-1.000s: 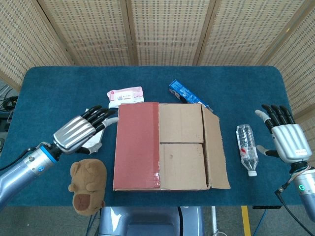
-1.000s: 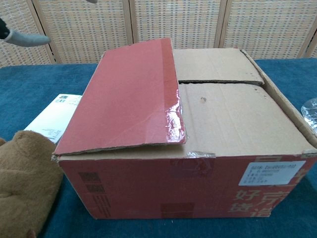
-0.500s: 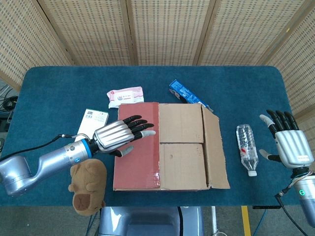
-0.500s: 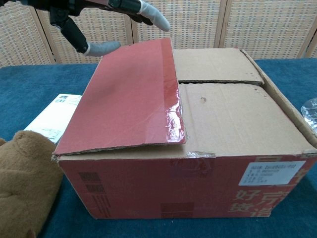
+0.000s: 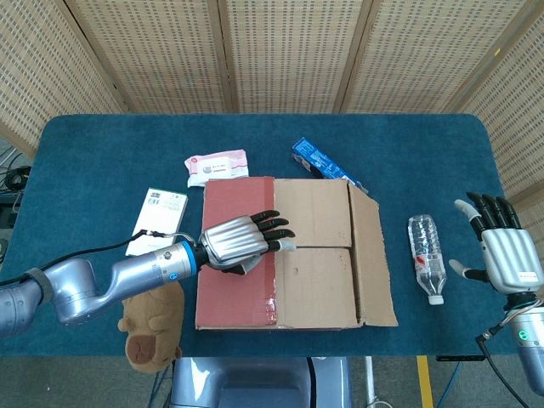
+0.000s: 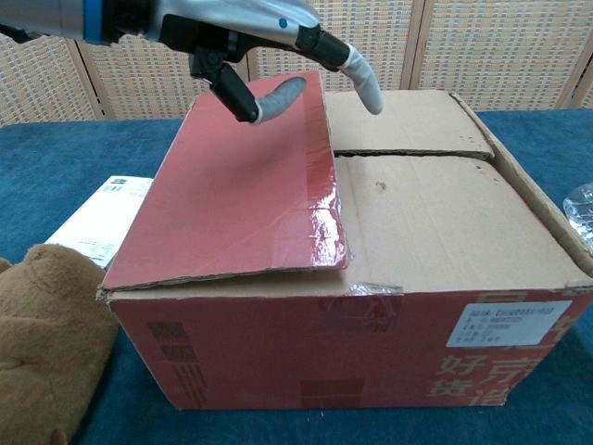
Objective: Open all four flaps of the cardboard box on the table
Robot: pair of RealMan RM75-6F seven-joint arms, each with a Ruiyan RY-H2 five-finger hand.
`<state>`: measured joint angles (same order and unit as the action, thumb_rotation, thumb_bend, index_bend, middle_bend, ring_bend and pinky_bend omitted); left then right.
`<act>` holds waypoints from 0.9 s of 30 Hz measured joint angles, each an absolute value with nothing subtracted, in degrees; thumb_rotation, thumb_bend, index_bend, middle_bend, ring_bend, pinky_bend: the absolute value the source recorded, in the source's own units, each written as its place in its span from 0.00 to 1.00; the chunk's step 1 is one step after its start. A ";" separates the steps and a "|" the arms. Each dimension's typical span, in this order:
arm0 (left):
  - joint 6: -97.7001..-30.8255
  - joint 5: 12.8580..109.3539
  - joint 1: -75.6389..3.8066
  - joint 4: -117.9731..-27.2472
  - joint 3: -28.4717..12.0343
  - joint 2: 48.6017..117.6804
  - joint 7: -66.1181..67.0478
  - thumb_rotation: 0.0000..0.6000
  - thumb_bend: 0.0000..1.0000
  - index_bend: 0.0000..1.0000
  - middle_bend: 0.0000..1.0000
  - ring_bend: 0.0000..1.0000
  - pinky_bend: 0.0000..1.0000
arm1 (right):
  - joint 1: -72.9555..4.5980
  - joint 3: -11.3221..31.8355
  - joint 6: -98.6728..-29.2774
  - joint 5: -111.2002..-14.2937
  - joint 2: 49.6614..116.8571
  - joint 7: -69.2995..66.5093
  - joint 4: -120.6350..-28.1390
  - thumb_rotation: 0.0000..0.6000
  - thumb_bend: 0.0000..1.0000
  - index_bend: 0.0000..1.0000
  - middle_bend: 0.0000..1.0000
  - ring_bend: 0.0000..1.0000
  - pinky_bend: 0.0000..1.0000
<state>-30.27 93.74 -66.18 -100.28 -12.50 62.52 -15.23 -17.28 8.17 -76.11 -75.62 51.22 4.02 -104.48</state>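
Observation:
The cardboard box [image 5: 319, 255] [image 6: 445, 232] stands in the middle of the table with its flaps down. Its red left flap [image 5: 234, 255] [image 6: 236, 181] lies slightly raised over the brown inner flaps [image 5: 313, 217]. The right outer flap [image 5: 372, 255] hangs open, sloping down outward. My left hand [image 5: 246, 240] [image 6: 269, 42] hovers above the red flap with fingers spread, its fingertips [image 5: 285, 234] reaching past the flap's free edge, holding nothing. My right hand [image 5: 503, 251] is open at the table's right edge, away from the box.
A plastic bottle [image 5: 427, 269] lies right of the box. A brown plush toy [image 5: 151, 321] [image 6: 46, 343] sits at the front left, a white card [image 5: 157, 217] [image 6: 97, 218] beside it. A pink pack [image 5: 217, 166] and a blue packet [image 5: 319, 161] lie behind the box.
My left hand has swept rightward from the table beside the box to above the red flap, fingertips now past its edge. The right hand has drifted slightly down and outward.

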 measured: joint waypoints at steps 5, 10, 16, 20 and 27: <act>-29.52 91.39 -68.05 -99.13 -12.55 64.93 -15.32 0.93 0.86 0.21 0.18 0.01 0.00 | -16.76 8.19 -76.03 -75.50 51.23 3.27 -104.09 1.00 0.13 0.13 0.07 0.00 0.04; -28.94 89.61 -69.13 -98.40 -12.34 66.01 -14.81 0.93 0.86 0.25 0.25 0.07 0.00 | -16.44 8.30 -75.90 -75.53 51.20 2.66 -103.86 1.00 0.13 0.13 0.07 0.00 0.04; -28.24 87.78 -69.83 -98.03 -11.44 66.66 -13.99 0.93 0.86 0.30 0.29 0.09 0.00 | -16.21 8.45 -75.53 -75.62 51.49 1.70 -103.21 1.00 0.13 0.13 0.07 0.00 0.04; -28.33 87.05 -70.03 -97.85 -11.08 66.79 -13.48 0.93 0.86 0.35 0.32 0.12 0.00 | -16.12 8.47 -75.34 -75.72 51.64 1.45 -103.07 1.00 0.13 0.13 0.07 0.00 0.04; -29.15 86.72 -69.79 -97.94 -10.45 66.39 -12.72 0.93 0.86 0.40 0.40 0.17 0.00 | -16.02 8.64 -75.15 -75.68 51.78 1.25 -102.87 1.00 0.13 0.13 0.07 0.00 0.04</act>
<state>-29.15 86.72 -69.79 -97.94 -10.45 66.39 -12.72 -16.02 8.64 -75.15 -75.68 51.78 1.25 -102.87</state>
